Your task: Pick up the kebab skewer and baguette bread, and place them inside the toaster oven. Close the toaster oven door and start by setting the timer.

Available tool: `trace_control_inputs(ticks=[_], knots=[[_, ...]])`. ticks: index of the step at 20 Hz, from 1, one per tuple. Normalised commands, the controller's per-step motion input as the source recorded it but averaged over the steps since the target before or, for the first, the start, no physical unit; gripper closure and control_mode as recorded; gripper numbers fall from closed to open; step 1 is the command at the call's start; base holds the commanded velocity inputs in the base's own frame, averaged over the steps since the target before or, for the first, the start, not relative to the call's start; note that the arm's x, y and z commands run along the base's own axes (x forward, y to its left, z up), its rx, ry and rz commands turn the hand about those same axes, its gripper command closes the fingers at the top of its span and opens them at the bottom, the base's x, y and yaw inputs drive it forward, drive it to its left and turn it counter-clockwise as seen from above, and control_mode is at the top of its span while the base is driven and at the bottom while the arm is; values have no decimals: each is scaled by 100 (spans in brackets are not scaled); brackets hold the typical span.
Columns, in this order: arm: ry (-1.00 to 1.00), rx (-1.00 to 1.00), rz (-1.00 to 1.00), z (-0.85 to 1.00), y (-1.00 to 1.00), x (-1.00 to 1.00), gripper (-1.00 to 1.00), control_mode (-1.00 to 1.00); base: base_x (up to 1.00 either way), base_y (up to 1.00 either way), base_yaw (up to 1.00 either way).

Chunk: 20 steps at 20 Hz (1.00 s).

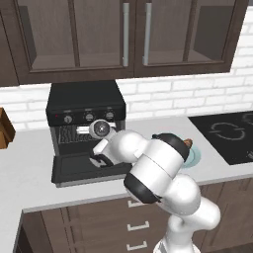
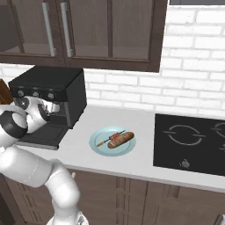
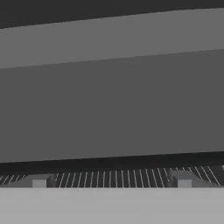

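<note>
A kebab skewer (image 2: 115, 137) and a baguette bread (image 2: 121, 139) lie touching, side by side, on a pale blue plate (image 2: 100, 147) on the light bench (image 2: 145, 154), between the toaster oven (image 2: 66, 88) and a black cooktop (image 2: 193, 143). The toaster oven stands against the white brick wall (image 2: 132, 92) under dark wood cabinets (image 2: 88, 35), its door (image 1: 74, 170) folded down flat toward the bench edge, three knobs (image 1: 89, 117) in a row above the opening. The robot's white arm reaches across in front of the oven, its hand at the mouth of the open cavity; from the left base view its bulk covers most of the plate, leaving a sliver of blue rim and a tip of brown crust. In the hand view the gripper (image 3: 111, 181) has its two tips set wide apart with nothing between them, over the thin bars of the wire rack (image 3: 109, 177); above them lie dark, flat interior surfaces, too plain to tell apart. A brown object (image 1: 5, 129) is cut off at the left frame edge.
</note>
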Motion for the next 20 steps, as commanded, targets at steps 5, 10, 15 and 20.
trace_control_inputs(ticks=[5, 10, 15, 20], knots=[[0, 0, 0, -41, 0, 2, -100, -100, 0, 0, 0], [1, 0, 0, -23, 0, 6, -100, -100, 0, 0, 0], [0, 0, 0, -1, 0, 20, -100, -100, 0, 0, 0], [0, 0, 0, -13, 2, 21, -100, -100, 0, 0, 0]])
